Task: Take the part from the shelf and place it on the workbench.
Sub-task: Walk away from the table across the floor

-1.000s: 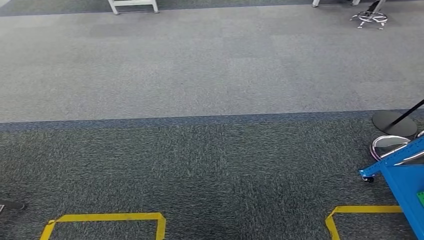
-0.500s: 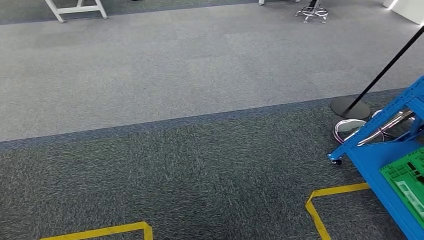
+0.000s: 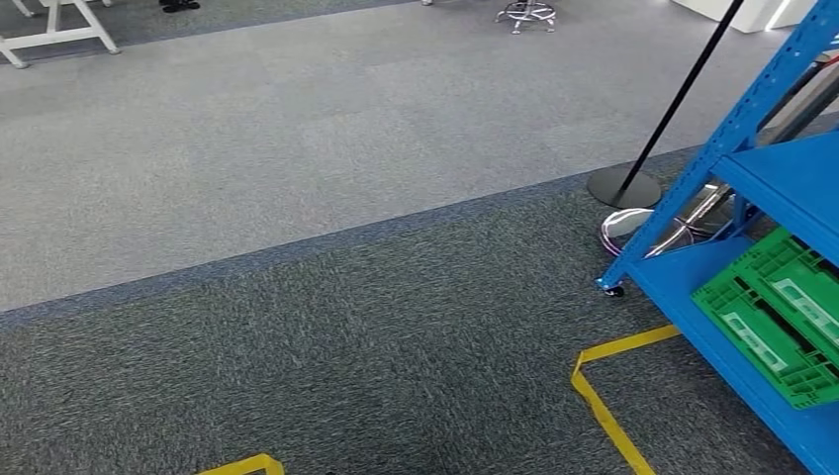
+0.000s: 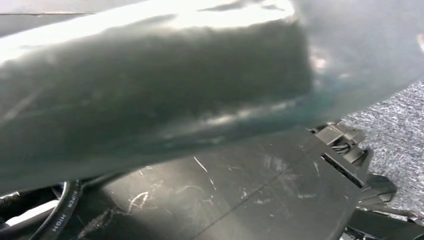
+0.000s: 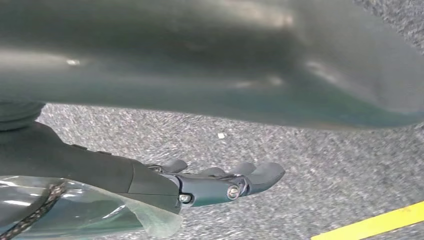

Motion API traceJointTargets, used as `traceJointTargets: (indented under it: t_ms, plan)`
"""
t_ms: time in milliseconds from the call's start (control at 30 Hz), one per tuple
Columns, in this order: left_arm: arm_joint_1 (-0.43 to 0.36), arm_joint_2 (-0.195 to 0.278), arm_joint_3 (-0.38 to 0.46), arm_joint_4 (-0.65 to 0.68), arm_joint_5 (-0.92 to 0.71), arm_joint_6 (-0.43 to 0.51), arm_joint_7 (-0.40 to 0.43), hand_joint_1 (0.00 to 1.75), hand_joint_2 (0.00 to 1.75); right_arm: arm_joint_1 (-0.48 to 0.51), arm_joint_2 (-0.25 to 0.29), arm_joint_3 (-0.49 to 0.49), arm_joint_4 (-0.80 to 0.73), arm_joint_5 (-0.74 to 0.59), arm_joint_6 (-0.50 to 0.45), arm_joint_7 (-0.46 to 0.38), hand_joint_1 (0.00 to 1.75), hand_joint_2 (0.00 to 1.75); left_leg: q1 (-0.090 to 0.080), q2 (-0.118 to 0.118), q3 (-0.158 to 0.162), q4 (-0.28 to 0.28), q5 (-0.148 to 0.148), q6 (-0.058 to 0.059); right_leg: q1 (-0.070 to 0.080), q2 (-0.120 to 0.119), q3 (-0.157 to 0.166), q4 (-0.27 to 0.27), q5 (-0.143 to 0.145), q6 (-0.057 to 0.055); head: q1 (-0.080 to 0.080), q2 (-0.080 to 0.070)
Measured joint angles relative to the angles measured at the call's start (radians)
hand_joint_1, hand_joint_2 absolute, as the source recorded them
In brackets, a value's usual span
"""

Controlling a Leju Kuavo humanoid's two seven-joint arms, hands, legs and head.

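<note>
Shelf (image 3: 732,134), blue metal, at the right edge of the head view, standing on dark grey carpet (image 3: 396,346) with 1 small castor (image 3: 614,290) under its near post. 2 levels visible: an upper blue deck, and a lower deck carrying a green crate (image 3: 782,317) with white labels, the crate flat on the deck and close to its front edge. Part itself not distinguishable; cannot tell whether in the crate or elsewhere on the shelf. Just beyond the shelf's post, a black pole (image 3: 683,84) leaning up from a round dark base (image 3: 623,186), and beside that base a chrome ring (image 3: 643,230) partly behind the post. Yellow tape (image 3: 623,346) on the carpet, forming a corner near the shelf's front, with a 2nd tape corner (image 3: 242,465) at the bottom edge of the view, well apart from the 1st. Farther off, a band of lighter grey carpet (image 3: 297,148) and white table legs (image 3: 54,35) at the far left corner. Right hand (image 5: 220,182) hanging over speckled carpet, fingers stretched out straight and lying side by side, holding nothing, touching nothing; a yellow strip (image 5: 370,225) on the floor near it. State of the left hand: cannot tell.
</note>
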Motion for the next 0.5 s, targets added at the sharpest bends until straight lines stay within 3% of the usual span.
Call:
traceJointTargets:
  t_ms: [67, 167, 200, 233, 267, 300, 367, 433, 500]
  plan:
    - [-0.002, 0.0, 0.0, 0.0, 0.0, 0.0, 0.002, 0.0, 0.0, 0.001, 0.0, -0.003, -0.001, -0.002, 0.001, -0.004, 0.0, 0.0, 0.004, -0.024, -0.006, 0.027, -0.025, -0.011, -0.002, 0.017, 0.001, -0.003, 0.004, -0.012, -0.003, 0.0]
    - [-0.003, 0.0, 0.0, 0.0, 0.0, 0.0, 0.002, 0.0, 0.0, 0.0, 0.001, -0.005, -0.002, -0.005, 0.002, -0.012, 0.0, 0.0, 0.009, -0.081, -0.083, 0.203, -0.117, -0.019, -0.002, 0.047, 0.001, -0.005, 0.007, -0.025, -0.009, 0.0]
    - [-0.003, 0.0, 0.0, 0.0, 0.0, 0.001, 0.002, 0.0, 0.0, 0.0, 0.001, -0.006, -0.003, -0.005, 0.003, -0.014, 0.0, 0.0, 0.009, -0.085, -0.112, 0.261, -0.135, -0.018, 0.0, 0.059, 0.001, -0.004, 0.007, -0.027, -0.009, 0.0]
    - [-0.003, 0.0, 0.0, 0.0, 0.0, 0.001, 0.002, 0.0, 0.0, 0.0, 0.001, -0.006, -0.003, -0.005, 0.004, -0.015, 0.0, 0.0, 0.009, -0.087, -0.128, 0.289, -0.134, -0.016, 0.003, 0.072, 0.001, -0.004, 0.007, -0.028, -0.009, 0.0]
    - [-0.003, 0.0, 0.0, 0.0, 0.0, 0.002, 0.003, 0.0, 0.0, 0.0, 0.001, -0.007, -0.004, -0.006, 0.006, -0.016, 0.0, 0.0, 0.009, -0.089, -0.127, 0.278, -0.113, -0.013, 0.004, 0.085, 0.002, -0.004, 0.007, -0.029, -0.009, 0.0]
    - [-0.004, 0.0, 0.0, 0.0, 0.0, 0.002, 0.003, 0.0, 0.0, 0.0, 0.001, -0.007, -0.004, -0.007, 0.008, -0.017, 0.0, 0.0, 0.008, -0.095, -0.109, 0.231, -0.076, -0.007, 0.006, 0.099, 0.004, -0.003, 0.007, -0.029, -0.008, 0.0]
    - [-0.005, 0.0, 0.0, 0.0, -0.002, 0.004, 0.006, 0.0, 0.0, -0.001, 0.001, -0.007, -0.004, -0.008, 0.016, -0.017, 0.0, 0.0, 0.007, -0.133, -0.054, 0.095, -0.006, 0.005, 0.007, 0.123, 0.005, -0.002, 0.008, -0.027, -0.008, 0.0]
    - [-0.006, 0.0, 0.0, 0.0, -0.004, 0.006, 0.011, 0.0, 0.0, -0.002, 0.001, -0.008, -0.004, -0.01, 0.023, -0.017, 0.0, 0.0, 0.006, -0.163, -0.023, 0.02, 0.015, 0.012, 0.005, 0.143, -0.002, -0.001, 0.011, -0.02, -0.008, 0.0]
    - [-0.007, -0.001, 0.0, 0.0, -0.006, 0.008, 0.013, 0.0, 0.0, 0.0, 0.002, -0.009, -0.004, -0.011, 0.026, -0.017, 0.0, 0.0, 0.004, -0.156, -0.02, 0.007, 0.013, 0.015, 0.002, 0.16, -0.012, -0.003, 0.016, -0.007, -0.008, 0.0]
